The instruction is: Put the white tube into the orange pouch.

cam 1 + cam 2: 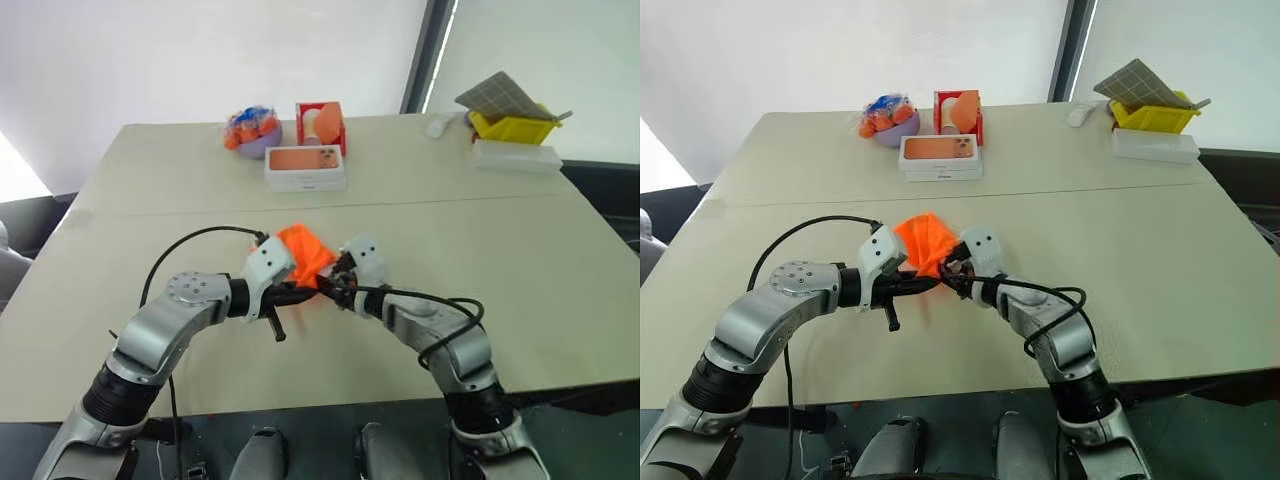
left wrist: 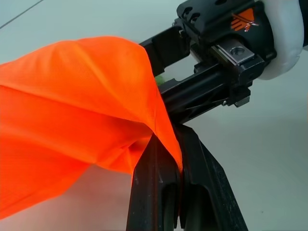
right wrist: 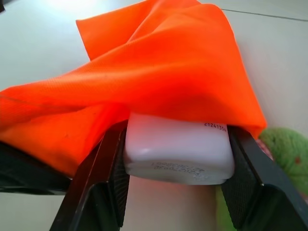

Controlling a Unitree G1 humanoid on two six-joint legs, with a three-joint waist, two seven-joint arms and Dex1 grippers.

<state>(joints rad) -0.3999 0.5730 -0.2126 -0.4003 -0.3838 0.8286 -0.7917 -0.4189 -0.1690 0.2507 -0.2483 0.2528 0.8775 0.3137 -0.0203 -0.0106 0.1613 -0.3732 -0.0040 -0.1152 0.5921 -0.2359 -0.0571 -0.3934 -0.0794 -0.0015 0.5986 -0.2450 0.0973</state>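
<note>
Insertion step: left pincer (image 2: 166,192) clamped on the orange pouch (image 1: 305,252) rim, right pincer (image 3: 175,159) gripping the white tube (image 3: 178,151); advance the tube deeper under the fabric before releasing.

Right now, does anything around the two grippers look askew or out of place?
Nothing spilled or damaged. The left gripper pinches the orange pouch by an edge, so it hangs bunched. The right gripper holds the white tube flat-end toward the camera, fabric draped over it.
</note>
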